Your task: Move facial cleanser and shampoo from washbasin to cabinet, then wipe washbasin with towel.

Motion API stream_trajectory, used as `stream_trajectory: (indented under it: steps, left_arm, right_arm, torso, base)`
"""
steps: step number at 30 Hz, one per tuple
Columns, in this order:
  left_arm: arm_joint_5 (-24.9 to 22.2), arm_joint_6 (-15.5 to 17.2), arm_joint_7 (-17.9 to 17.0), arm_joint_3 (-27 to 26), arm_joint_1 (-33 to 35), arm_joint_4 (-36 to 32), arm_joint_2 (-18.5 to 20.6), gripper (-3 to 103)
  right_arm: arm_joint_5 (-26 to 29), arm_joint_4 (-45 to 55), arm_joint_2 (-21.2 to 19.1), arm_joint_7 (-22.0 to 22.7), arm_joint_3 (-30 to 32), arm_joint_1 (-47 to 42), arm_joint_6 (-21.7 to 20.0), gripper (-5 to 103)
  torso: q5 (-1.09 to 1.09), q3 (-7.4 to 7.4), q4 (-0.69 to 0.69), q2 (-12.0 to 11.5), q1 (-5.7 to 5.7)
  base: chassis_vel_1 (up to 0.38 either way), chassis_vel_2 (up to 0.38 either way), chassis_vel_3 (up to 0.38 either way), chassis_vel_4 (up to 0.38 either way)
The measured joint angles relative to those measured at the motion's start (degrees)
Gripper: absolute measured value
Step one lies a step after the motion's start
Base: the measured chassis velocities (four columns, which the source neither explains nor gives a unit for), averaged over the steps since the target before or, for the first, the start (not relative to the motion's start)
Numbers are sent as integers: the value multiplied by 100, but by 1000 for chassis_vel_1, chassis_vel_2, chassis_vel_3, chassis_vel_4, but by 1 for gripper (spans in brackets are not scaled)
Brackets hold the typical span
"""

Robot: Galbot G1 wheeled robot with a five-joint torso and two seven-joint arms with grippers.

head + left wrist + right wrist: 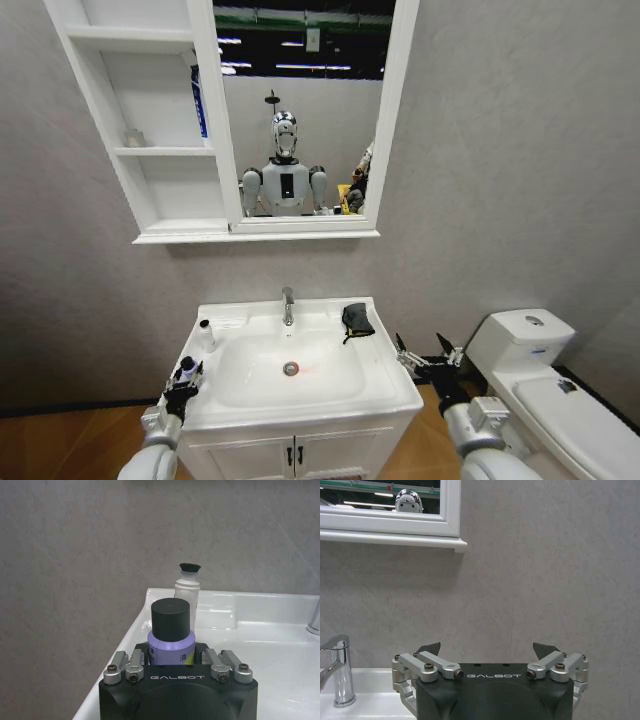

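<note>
I see the left end effector clenched on a purple black-capped bottle at the white ceramic washbasin, lower left; right end effector released, lower right.

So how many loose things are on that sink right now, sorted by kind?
Bottles: 2, a purple bottle with a black cap held in the left end effector at the washbasin's front corner, and a white bottle behind it.
Towels: 1, the dark towel beside the tap.
Total: 3.
</note>
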Motion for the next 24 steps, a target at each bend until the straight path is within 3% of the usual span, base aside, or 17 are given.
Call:
stream_trajectory:
  steps: [3,6,9,10,12,13,15,16,18,19,20,23,24]
  left_arm:
    - [12,33,-60,6,91,-201,-27,43]
    - [9,267,-256,30,255,-740,-12,43]
    - [-132,867,-695,23,529,-1736,314,43]
    - [-132,867,-695,23,529,-1736,314,43]
    - [-653,1511,-1188,-86,634,-2560,1004,43]
    - [-653,1511,-1188,-86,634,-2560,1004,43]
    - [-1341,2171,-1692,-242,556,-3142,1611,43]
    - [-1341,2171,-1692,-242,556,-3142,1611,43]
    - [-2528,2924,-2362,-438,224,-3636,2460,43]
    - [-2927,3095,-2541,-487,63,-3735,2747,43]
    - [-2927,3095,-2541,-487,63,-3735,2747,43]
    - [-4394,3541,-3180,-562,-793,-3817,3858,43]
    - [-4394,3541,-3180,-562,-793,-3817,3858,43]
  right_arm:
    - [-2,15,1,3,-15,-3,-7,100]
    - [-6,27,-1,4,-27,-1,-15,100]
    - [-12,41,-12,7,-51,18,-23,100]
    - [-12,41,-12,7,-51,18,-23,100]
    - [-13,62,-22,8,-63,20,-25,100]
    - [-13,62,-22,8,-63,20,-25,100]
    - [-12,87,-36,8,-72,2,-25,100]
    - [-12,87,-36,8,-72,2,-25,100]
    - [-12,135,-58,8,-87,-28,-27,100]
    - [-13,147,-64,8,-92,-32,-29,100]
    - [-13,147,-64,8,-92,-32,-29,100]
    - [-25,192,-70,10,-96,-51,-37,100]
    - [-25,192,-70,10,-96,-51,-37,100]
  torso:
    - [-1,0,1,0,0]
    - [0,0,0,0,0]
    - [0,0,1,0,0]
    - [0,0,1,0,0]
    - [1,0,1,1,0]
    - [1,0,1,1,0]
    - [-1,0,2,1,0]
    - [-1,0,2,1,0]
    - [0,0,1,1,0]
    - [-2,0,1,1,-1]
    - [-2,0,1,1,-1]
    - [1,0,-2,1,0]
    - [1,0,-2,1,0]
  base:
    - [0,0,0,0]
    - [0,0,0,0]
    - [0,0,0,0]
    - [0,0,0,0]
    - [0,0,0,0]
    - [0,0,0,0]
    - [0,0,0,0]
    - [0,0,0,0]
    - [0,0,0,0]
    - [0,0,0,0]
    - [0,0,0,0]
    - [0,0,0,0]
    - [0,0,0,0]
